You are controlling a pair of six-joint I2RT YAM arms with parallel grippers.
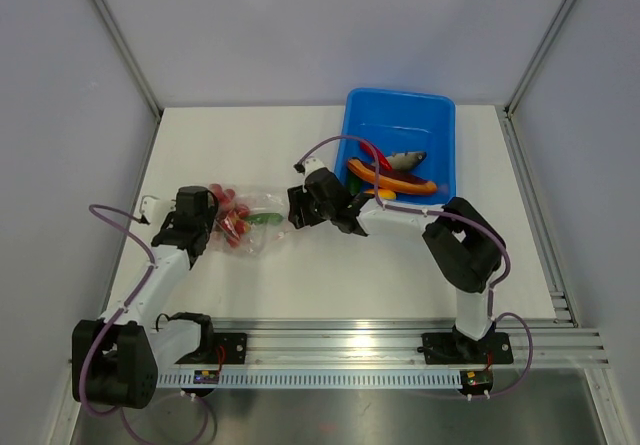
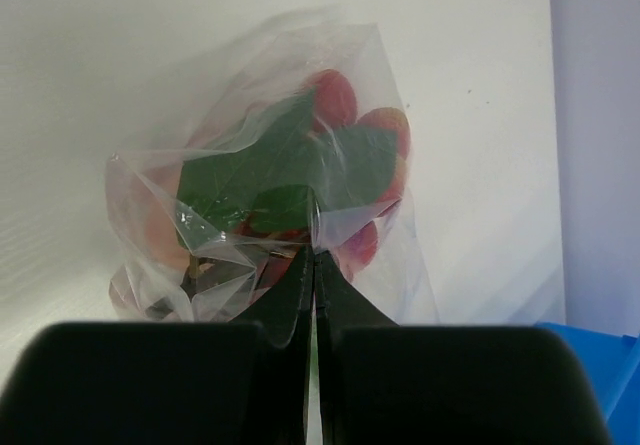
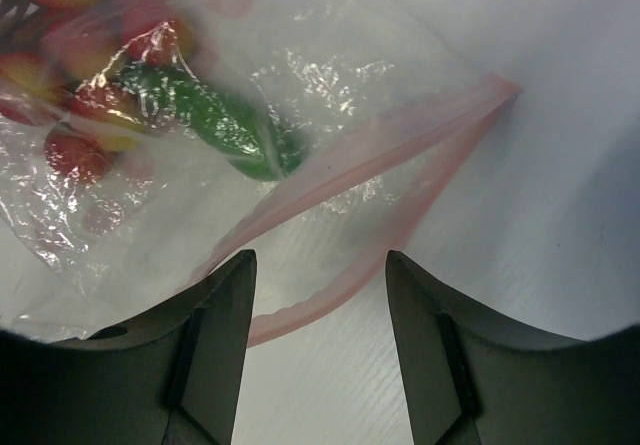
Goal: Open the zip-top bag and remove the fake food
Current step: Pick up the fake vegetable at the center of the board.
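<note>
The zip-top bag (image 1: 258,217) lies left of the table's middle, its pink zipper strip (image 3: 385,143) parted into an open mouth. Inside show a green cucumber (image 3: 215,120) and a red grape bunch (image 1: 232,215) with a green leaf (image 2: 255,180). My left gripper (image 2: 316,253) is shut on the bag's plastic at the end away from the mouth. My right gripper (image 3: 320,260) stands open at the mouth. The lower zipper lip runs between its fingers, and neither finger presses on it. More fake food, a grey fish (image 1: 408,157) and an orange piece (image 1: 408,186), lies in the tub.
A blue plastic tub (image 1: 447,115) stands at the back right, just beyond my right arm. Grey walls close in the table on both sides and at the back. An aluminium rail runs along the near edge.
</note>
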